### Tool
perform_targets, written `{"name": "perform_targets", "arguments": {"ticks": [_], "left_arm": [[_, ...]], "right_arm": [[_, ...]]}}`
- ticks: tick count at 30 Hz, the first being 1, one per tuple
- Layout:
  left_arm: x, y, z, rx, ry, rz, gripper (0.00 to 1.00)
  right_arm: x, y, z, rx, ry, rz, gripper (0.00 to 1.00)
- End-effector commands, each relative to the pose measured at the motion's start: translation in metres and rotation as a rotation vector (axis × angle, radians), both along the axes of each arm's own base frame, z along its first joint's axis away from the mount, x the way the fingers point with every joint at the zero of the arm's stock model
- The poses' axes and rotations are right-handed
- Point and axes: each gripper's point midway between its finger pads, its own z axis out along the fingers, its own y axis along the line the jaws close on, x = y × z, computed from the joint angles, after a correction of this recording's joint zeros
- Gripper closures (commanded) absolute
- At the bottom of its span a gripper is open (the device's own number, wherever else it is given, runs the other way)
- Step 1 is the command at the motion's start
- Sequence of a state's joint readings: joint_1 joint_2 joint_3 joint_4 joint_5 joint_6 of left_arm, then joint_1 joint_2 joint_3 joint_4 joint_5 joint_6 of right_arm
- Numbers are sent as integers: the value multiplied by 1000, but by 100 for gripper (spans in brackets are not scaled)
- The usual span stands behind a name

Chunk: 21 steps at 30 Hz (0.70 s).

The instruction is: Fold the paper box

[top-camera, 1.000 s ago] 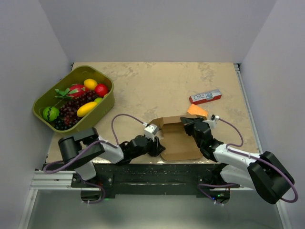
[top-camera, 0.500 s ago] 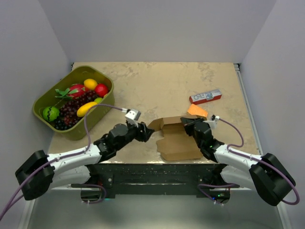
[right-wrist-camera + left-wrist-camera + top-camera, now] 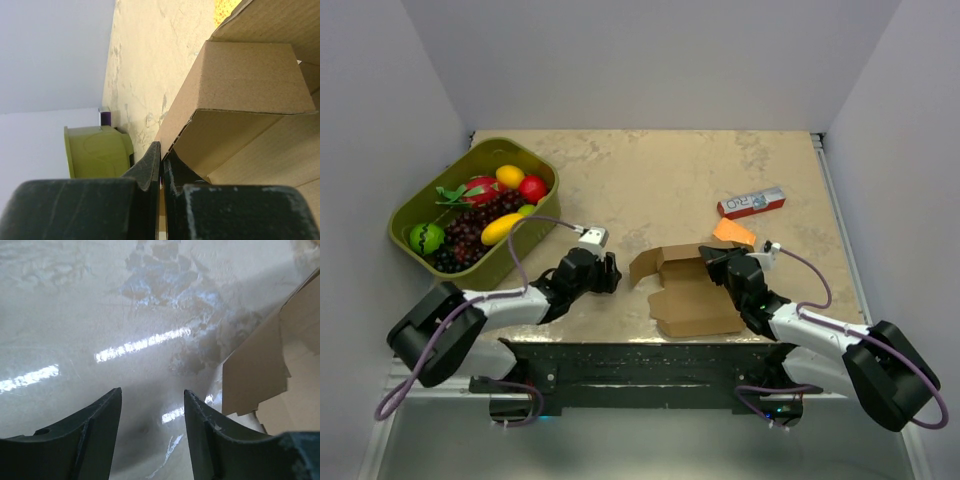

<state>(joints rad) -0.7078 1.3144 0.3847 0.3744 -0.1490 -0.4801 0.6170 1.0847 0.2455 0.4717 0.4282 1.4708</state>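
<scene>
The paper box [image 3: 692, 296] is a brown cardboard sheet, partly folded, lying near the table's front edge between my two arms. One of its flaps [image 3: 646, 266] stands raised at the left. My left gripper [image 3: 611, 272] is open just left of that flap, apart from it. In the left wrist view its gripper [image 3: 152, 407] has only bare table between its fingers, and the box's edge [image 3: 257, 375] shows at the right. My right gripper [image 3: 716, 263] is shut on the box's upright back wall. In the right wrist view this gripper [image 3: 161, 156] pinches the thin cardboard [image 3: 250, 75].
An olive-green basket [image 3: 542, 222] of toy fruit stands at the back left and also shows in the right wrist view [image 3: 95, 150]. A red-and-white carton [image 3: 751, 203] and a small orange block [image 3: 733, 232] lie behind the box on the right. Walls enclose the table.
My left gripper has opened and pulled back to the left, away from the box's near left side. The right gripper has kept its hold, and the box has barely moved.
</scene>
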Motion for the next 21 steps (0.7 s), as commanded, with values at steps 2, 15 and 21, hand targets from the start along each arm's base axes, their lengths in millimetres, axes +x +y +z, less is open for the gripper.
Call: {"name": "perform_targets", "arguments": {"ticks": [2, 15, 21], "left_arm": [[17, -44, 25, -96, -87, -137, 45], [3, -90, 29, -18, -177, -330, 51], [-8, -103, 35, -5, -225, -383, 51]], "right_arm": [[2, -7, -5, -70, 6, -23, 100], [3, -5, -8, -69, 12, -18, 100], [3, -4, -8, -66, 13, -16, 100]]}}
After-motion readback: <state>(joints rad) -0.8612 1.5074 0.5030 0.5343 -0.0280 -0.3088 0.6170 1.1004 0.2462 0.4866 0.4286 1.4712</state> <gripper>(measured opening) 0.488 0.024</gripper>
